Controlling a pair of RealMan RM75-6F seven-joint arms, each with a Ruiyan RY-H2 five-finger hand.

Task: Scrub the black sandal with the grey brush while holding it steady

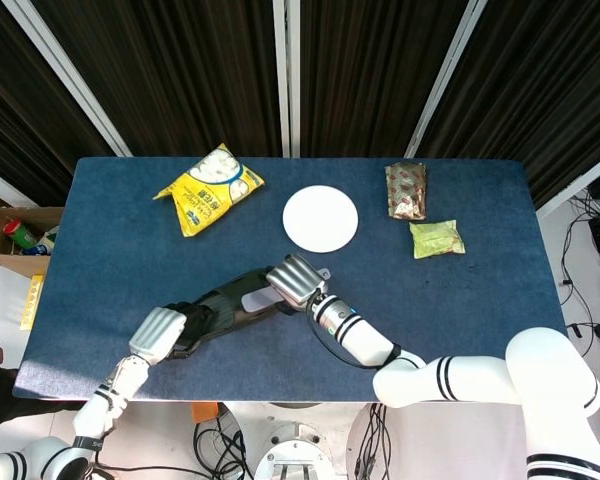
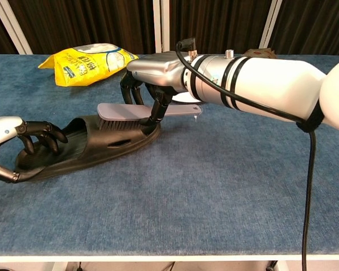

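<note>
Head view: the black sandal [image 1: 225, 305] is lying at an angle in the lower centre-left of the frame on the blue table [image 1: 460, 300], its long axis running from lower left to upper right. The left hand [image 1: 158, 334] is sitting at the sandal's lower-left end, fingers curling onto it. The right hand [image 1: 296, 280] is sitting over the upper-right end, closing around the grey brush [image 1: 263, 298], whose pale body is showing along the sandal and whose handle tip is poking out to the right of the hand. Higher in the frame, a white plate [image 1: 321, 218] is resting near centre, a yellow snack bag [image 1: 209, 188] is lying at upper left, a brown packet [image 1: 405, 190] at upper right, and a green packet [image 1: 436, 239] just below it. Chest view: the sandal [image 2: 85, 144] is occupying the left-centre of the frame, flat on the table. The left hand [image 2: 22, 148], at the left edge, is gripping the sandal's near end with fingers hooking into the footbed and over the rim. The right hand [image 2: 150, 79] is reaching in from the right, dark fingers wrapping the brush [image 2: 130, 112], bristles facing down and touching the sandal's strap area. The yellow bag [image 2: 87, 63] is lying behind, at upper left.
</note>
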